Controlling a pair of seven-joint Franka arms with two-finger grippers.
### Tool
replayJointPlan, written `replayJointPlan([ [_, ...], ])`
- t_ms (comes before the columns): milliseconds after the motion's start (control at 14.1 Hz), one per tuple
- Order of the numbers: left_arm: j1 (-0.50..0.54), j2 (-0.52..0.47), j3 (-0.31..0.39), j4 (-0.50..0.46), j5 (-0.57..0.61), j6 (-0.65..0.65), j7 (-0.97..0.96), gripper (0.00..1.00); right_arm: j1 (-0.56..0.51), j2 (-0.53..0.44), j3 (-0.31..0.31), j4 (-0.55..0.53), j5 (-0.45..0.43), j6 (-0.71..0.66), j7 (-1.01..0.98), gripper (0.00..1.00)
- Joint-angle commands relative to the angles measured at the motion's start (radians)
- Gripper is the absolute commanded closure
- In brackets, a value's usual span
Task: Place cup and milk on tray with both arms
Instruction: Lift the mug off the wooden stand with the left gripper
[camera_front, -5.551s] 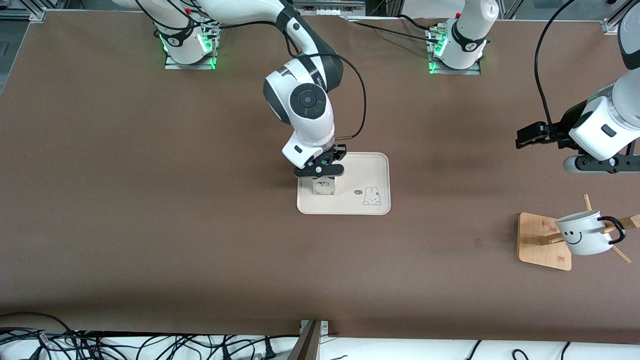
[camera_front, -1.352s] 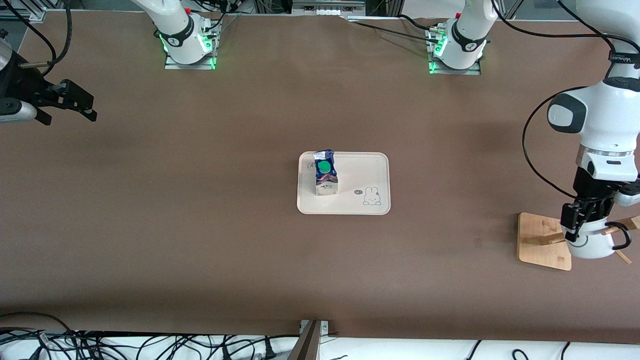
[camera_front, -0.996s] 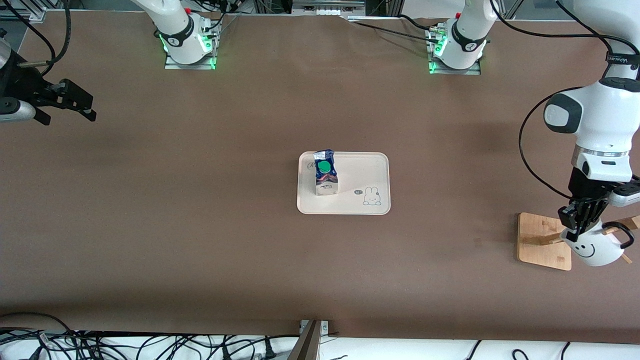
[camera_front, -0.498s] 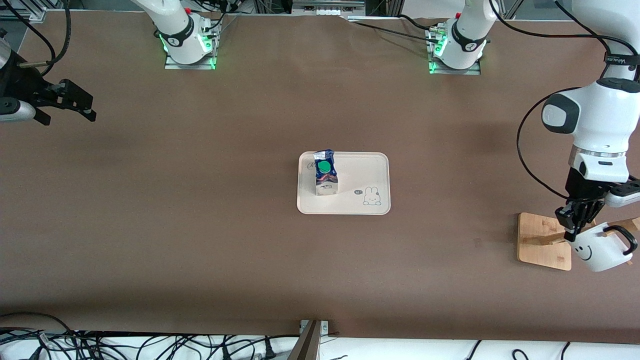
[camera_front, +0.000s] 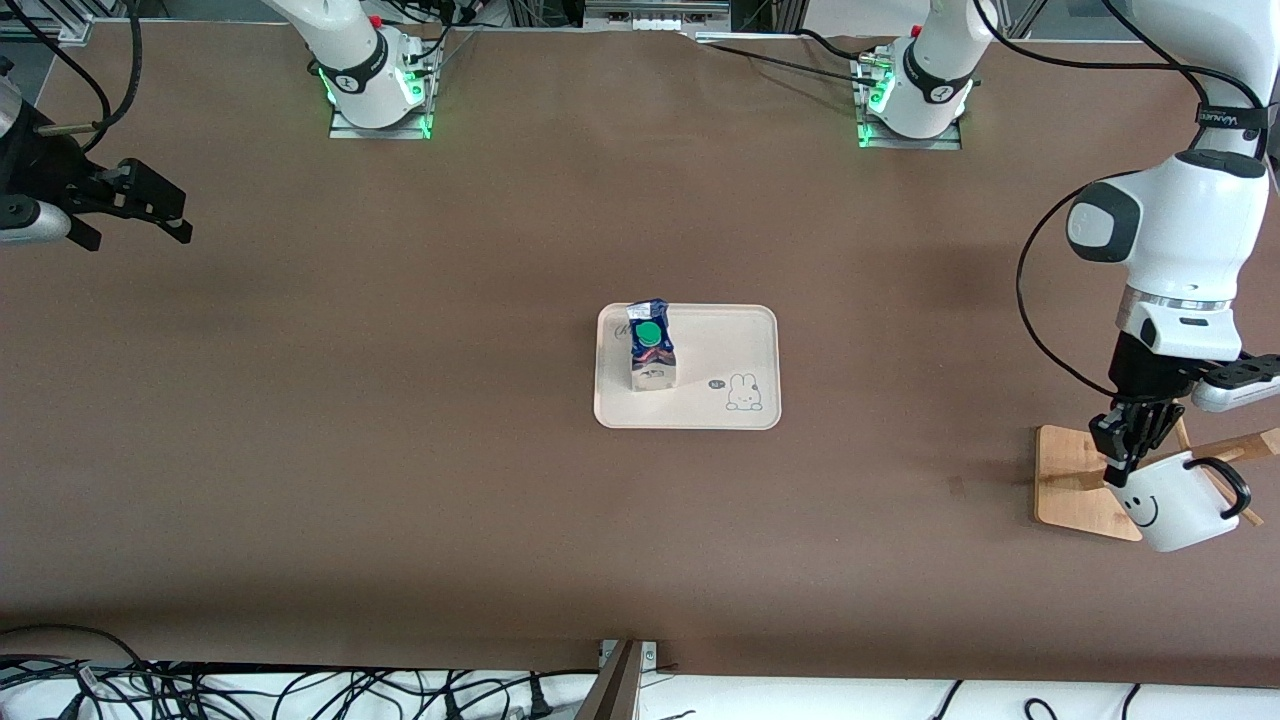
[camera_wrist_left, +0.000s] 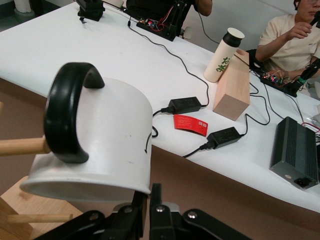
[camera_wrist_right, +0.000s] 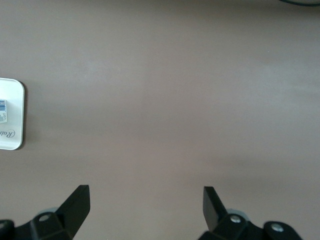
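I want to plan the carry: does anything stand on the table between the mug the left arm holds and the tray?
Nothing visible does. The left gripper holds the cup over the wooden rack; only bare table separates it from the tray, whose milk stands toward the right arm's end.

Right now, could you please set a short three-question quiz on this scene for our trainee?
1. True or false: the dark blue gable-top milk carton stands on the cream rounded tray.
2. Which gripper holds the white smiley-face mug? A) left B) right
3. The open right gripper is over the bare brown ____.

Key: 1 true. 2 A: left gripper pinches the rim, over the wooden rack. 3 table.
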Motion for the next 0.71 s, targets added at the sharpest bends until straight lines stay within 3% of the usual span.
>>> replayJointPlan([
  [0,-0.002,-0.054,-0.029,-0.019,-0.021,-0.037,0.001,1.0,-0.008,0.011,0.005,0.023,-0.004,-0.004,0.0,0.0],
  [285,-0.024,-0.065,-0.069,-0.013,-0.021,-0.109,0.002,1.0,-0.008,0.011,0.005,0.023,-0.004,-0.004,0.0,0.0],
  [640,-0.073,-0.068,-0.098,0.044,-0.003,-0.429,0.019,1.0,-0.01,0.011,0.003,0.023,-0.004,-0.004,0.0,0.0],
])
